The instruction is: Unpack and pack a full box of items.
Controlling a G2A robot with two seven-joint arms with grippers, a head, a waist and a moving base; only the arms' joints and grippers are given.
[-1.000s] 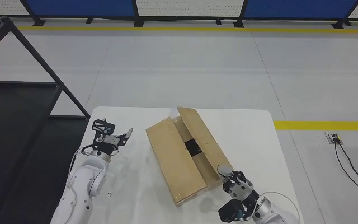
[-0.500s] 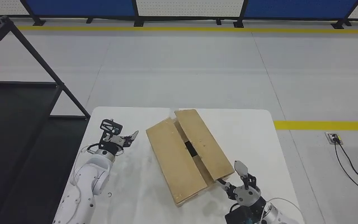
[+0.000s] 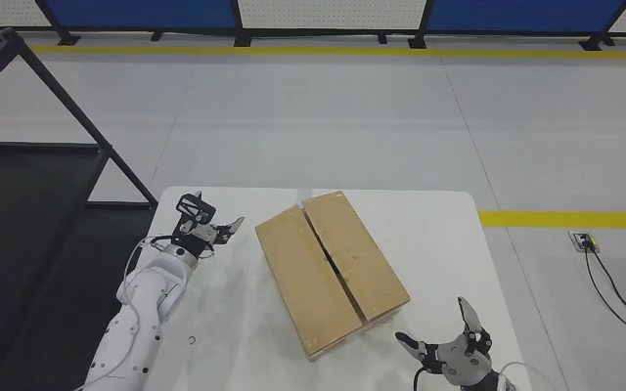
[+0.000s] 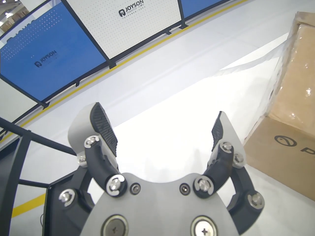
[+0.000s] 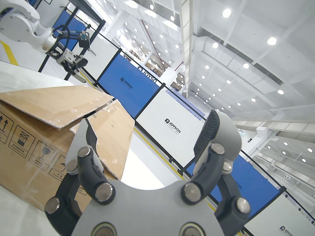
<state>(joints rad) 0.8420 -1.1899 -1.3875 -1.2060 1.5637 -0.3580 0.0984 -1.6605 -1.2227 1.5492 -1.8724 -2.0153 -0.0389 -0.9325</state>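
On desk (image 3: 430,225), box (image 3: 331,269) flaps nearly shut; left fingers (image 4: 104,126) apart beside it, right fingers (image 5: 205,133) apart (near its corner).

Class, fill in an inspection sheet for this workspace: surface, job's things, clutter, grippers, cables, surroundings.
surface: white table.
job's things: cardboard box, angled on the table, both top flaps down, meeting along a middle seam.
clutter: one small dark speck on the table, too small to identify.
grippers: left gripper open, beside the box; right gripper open, off its near corner; neither touches it.
cables: floor socket with a lead, right of the table.
surroundings: blue and white panels, yellow floor line, black frame.
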